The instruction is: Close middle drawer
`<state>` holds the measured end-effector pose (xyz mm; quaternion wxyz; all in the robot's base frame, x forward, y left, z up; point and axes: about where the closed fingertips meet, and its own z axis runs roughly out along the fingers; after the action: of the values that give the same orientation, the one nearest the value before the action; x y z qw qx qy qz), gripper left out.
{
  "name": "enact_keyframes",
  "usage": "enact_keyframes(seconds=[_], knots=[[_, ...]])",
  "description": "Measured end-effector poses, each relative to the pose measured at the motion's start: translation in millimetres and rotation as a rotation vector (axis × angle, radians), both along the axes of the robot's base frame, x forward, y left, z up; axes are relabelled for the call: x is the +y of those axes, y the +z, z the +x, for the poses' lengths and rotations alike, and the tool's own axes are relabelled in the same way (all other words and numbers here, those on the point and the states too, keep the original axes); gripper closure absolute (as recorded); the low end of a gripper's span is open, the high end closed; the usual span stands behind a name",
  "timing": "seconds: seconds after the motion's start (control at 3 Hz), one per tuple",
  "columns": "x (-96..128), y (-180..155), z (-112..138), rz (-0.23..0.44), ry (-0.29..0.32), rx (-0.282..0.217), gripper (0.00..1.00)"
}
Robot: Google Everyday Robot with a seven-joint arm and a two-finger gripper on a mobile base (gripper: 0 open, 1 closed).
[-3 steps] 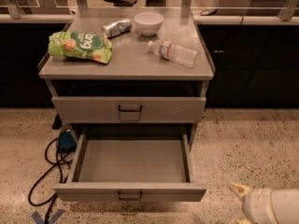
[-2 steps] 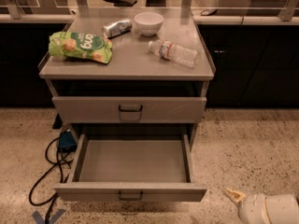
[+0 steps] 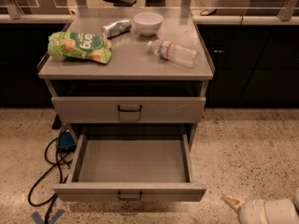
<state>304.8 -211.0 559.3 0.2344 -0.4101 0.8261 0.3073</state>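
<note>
The middle drawer (image 3: 129,191) is pulled far out of the grey cabinet. It is shallow and empty, with a small dark wire pull at the centre of its front. The taller top drawer (image 3: 129,109) above it is closed. The lowest drawer is hidden beneath the open one. My gripper (image 3: 233,203) is at the bottom right corner, low over the floor. It is to the right of the open drawer's front right corner and apart from it. Only a pale tip and the white wrist show.
On the cabinet top (image 3: 126,62) lie a green snack bag (image 3: 79,46), a can on its side (image 3: 116,27), a white bowl (image 3: 148,22) and a plastic bottle on its side (image 3: 173,52). A dark cable (image 3: 46,171) loops on the floor at left. Dark counters stand behind.
My gripper has moved a little left and down in the view, closer to the open drawer's right corner. The drawers and tabletop items have not moved.
</note>
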Motion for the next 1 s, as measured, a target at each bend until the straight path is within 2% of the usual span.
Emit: enact_keyframes(seconds=[0.33,0.67,1.0], knots=[[9,-81,-10,0.021,0.023,0.111,0.00],[41,-152,5,0.053,0.096,0.171,0.00],[94,-176,12,0.139,0.224,0.157,0.00]])
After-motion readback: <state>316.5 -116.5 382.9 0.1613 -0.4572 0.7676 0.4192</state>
